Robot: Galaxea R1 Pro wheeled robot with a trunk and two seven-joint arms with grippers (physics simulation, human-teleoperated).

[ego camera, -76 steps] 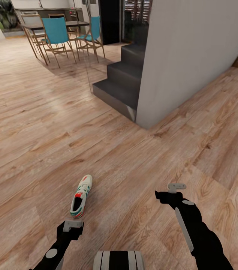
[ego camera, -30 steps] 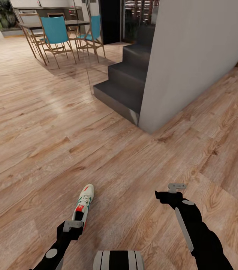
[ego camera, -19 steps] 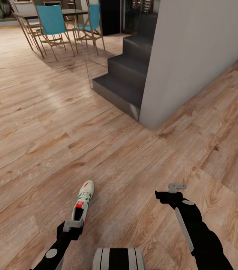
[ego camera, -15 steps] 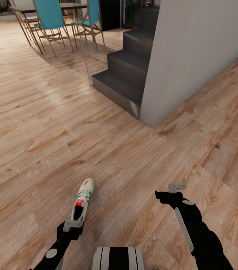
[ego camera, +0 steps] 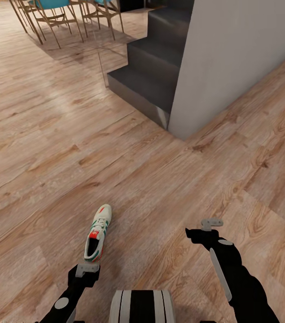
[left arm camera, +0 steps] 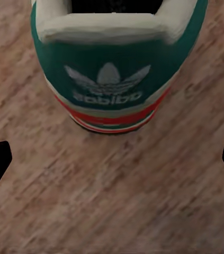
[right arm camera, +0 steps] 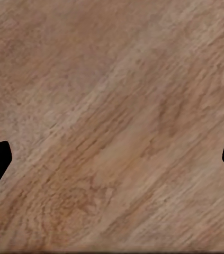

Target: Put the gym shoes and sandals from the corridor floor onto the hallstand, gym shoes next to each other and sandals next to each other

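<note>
One gym shoe [ego camera: 97, 233] lies on the corridor floor [ego camera: 48, 179], heel toward the left gripper [ego camera: 87, 268], whose jaws are spread wide and empty. The right gripper [ego camera: 211, 222] is wide too. I'd lower straight over the heel collar before closing; the stairs [ego camera: 146, 85] stand well beyond.

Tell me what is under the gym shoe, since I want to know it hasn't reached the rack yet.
The gym shoe lies on the wood-plank corridor floor, ahead of the left gripper. The planks directly beneath its sole are covered.
</note>
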